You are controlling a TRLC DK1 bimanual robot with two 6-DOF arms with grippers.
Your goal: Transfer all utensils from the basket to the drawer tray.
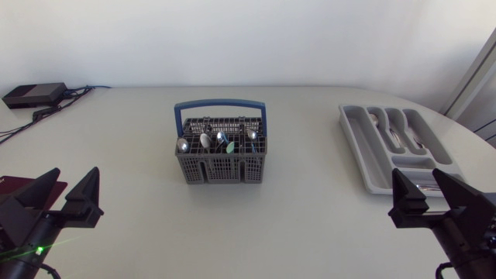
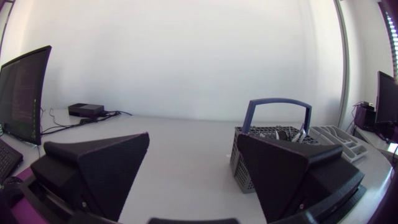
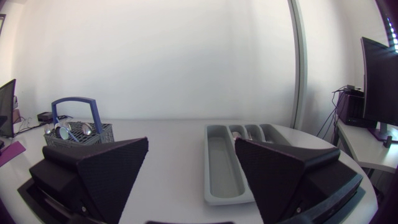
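Basket (image 1: pixel 221 151): stood ahead of the left gripper (image 1: pixel 76 173) and off to its inner, right side; ahead of the right gripper (image 1: pixel 417 175) and further off to its left. Well apart from both; judged somewhat nearer the left one. Blue handle arched over the top.

Utensils (image 1: pixel 217 142): stood upright in the basket, bowls up, handles down in the compartments, bunched in the row nearest the grippers. Long axis near vertical, a few leaning. Mostly spoons; count could not be told. Judged to need a reach from above, closing on a bowl or neck.

Tray (image 1: pixel 370 159): lay just ahead of the right gripper, long compartments running away from it. Held a few spoons (image 1: pixel 394 128) in the farther compartments; the long compartment on the basket side bare.

Left gripper: fingers spread wide, nothing between them; sat by the near table edge.

Right gripper: likewise spread wide and empty, tray's near end just beside its fingertips.

Box (image 1: pixel 35 94): sat far ahead of the left gripper, to its outer side, cabled.
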